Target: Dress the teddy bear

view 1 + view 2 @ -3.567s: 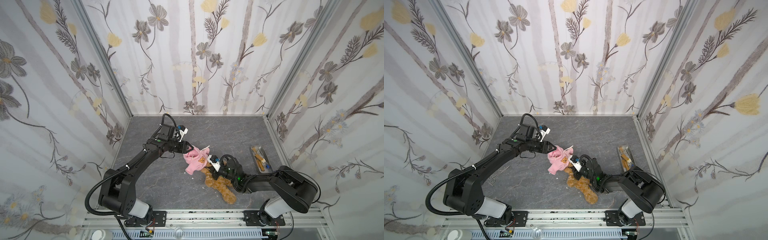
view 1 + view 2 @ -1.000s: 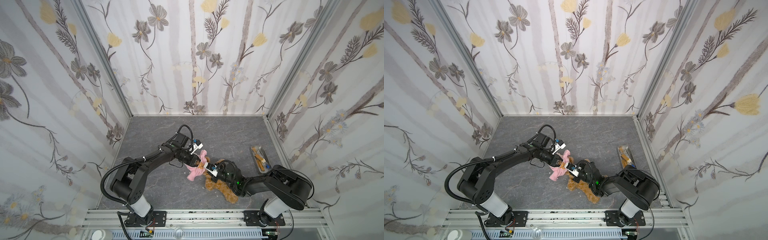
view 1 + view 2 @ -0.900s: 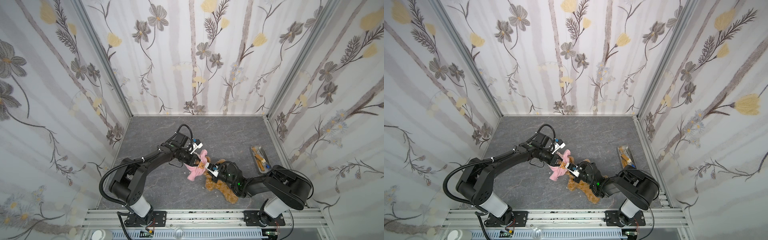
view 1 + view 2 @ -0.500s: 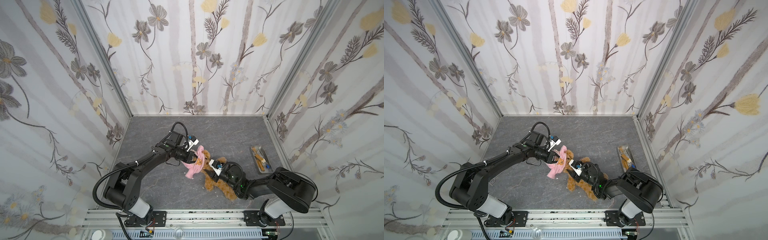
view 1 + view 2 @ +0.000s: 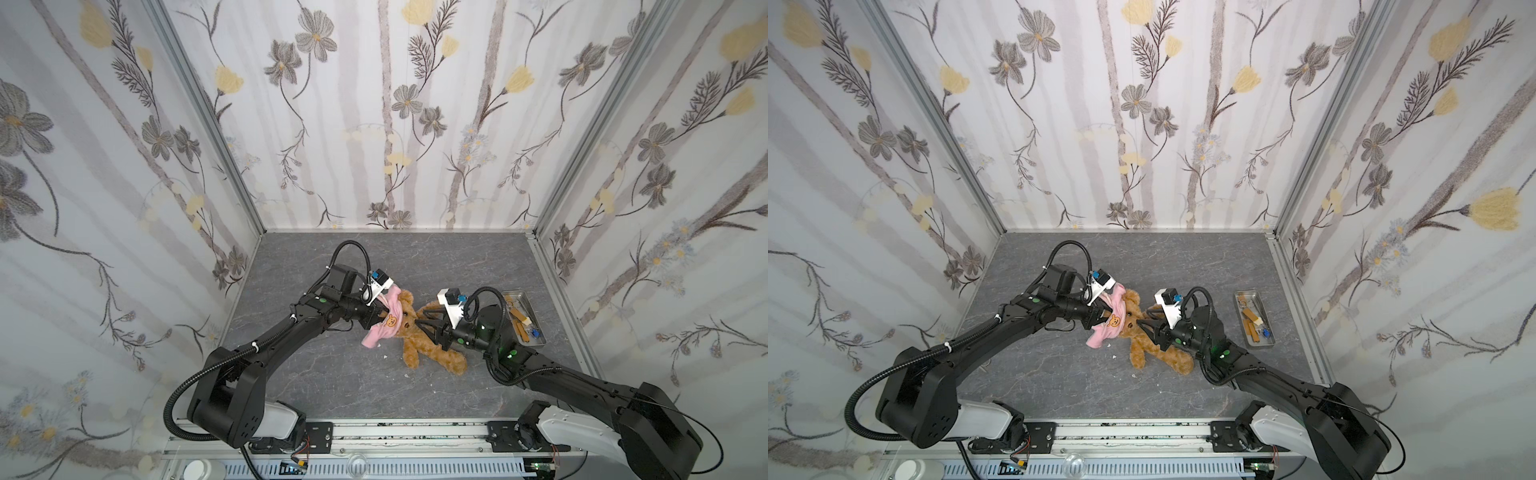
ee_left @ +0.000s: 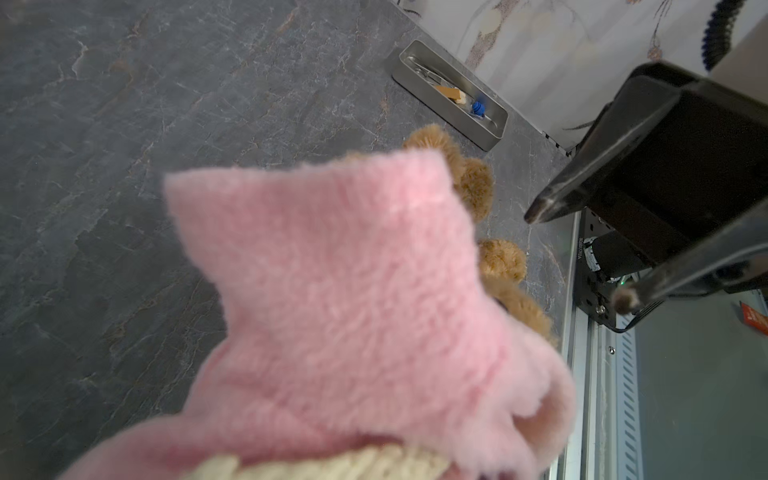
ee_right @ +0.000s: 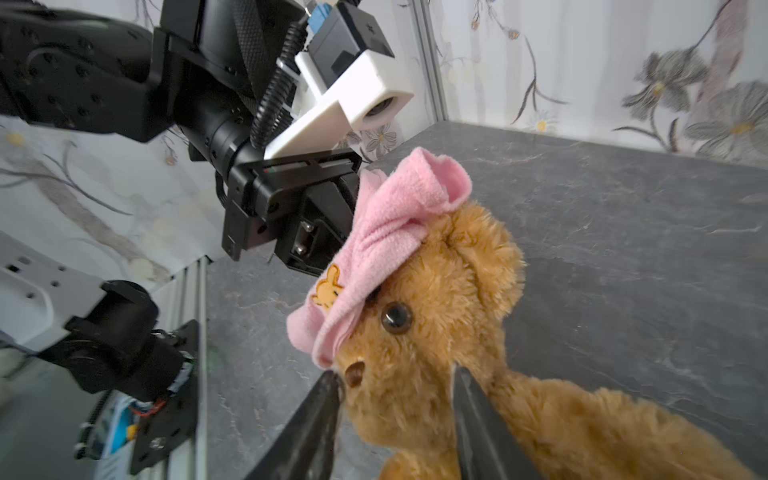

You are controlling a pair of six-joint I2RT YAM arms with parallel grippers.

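One tray point(image 5: 535, 340) w/ bits point(image 5: 519, 326); L gripper point(image 5: 384, 311) clamps pink hoodie point(image 5: 384, 329) on teddy bear point(image 5: 419, 349), R gripper point(image 7: 395, 374) astride chin, grip unclear

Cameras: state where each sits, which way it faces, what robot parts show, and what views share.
Top views: high over the front rail, looking down at the tabletop; left arm, right arm, left gripper, right gripper show.
Left wrist: on the left arm, looking past the pink hoodie toward the tray; right gripper shows, left gripper hidden.
Right wrist: on the right arm, facing the teddy bear; own fingers and left gripper show.
Shared: all show teddy bear and pink hoodie.
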